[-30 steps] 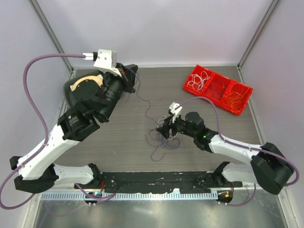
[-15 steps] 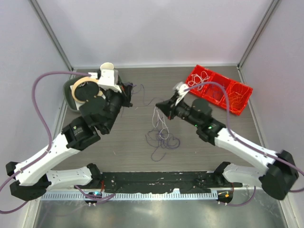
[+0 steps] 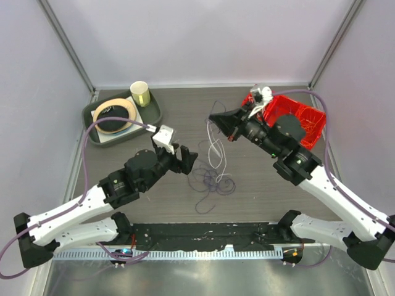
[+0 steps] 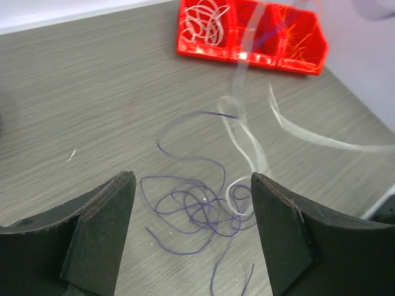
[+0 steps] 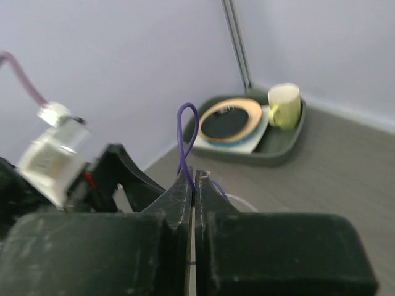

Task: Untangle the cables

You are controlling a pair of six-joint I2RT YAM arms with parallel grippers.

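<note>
A loose purple tangle of cables (image 3: 213,182) lies on the table's middle. My right gripper (image 3: 213,118) is raised above and behind it, shut on a purple cable (image 5: 185,132) whose loop sticks up out of the pinched jaws (image 5: 194,177). A white cable (image 3: 216,147) hangs in long loops from that gripper down to the tangle. My left gripper (image 3: 186,159) stands open just left of the tangle with nothing between its fingers. In the left wrist view the purple tangle (image 4: 197,206) and the white cable (image 4: 247,142) lie ahead of the open left gripper (image 4: 191,197).
A red bin (image 3: 310,117) with compartments holding white and orange wires stands back right, partly behind the right arm. A dark tray (image 3: 91,121) at the back left carries a round disc (image 3: 115,115) and a yellow cup (image 3: 141,94).
My left arm swung down from the tray to the table's middle and its gripper opened. My right gripper shut on the cables and rose toward the back right, drawing strands up.
</note>
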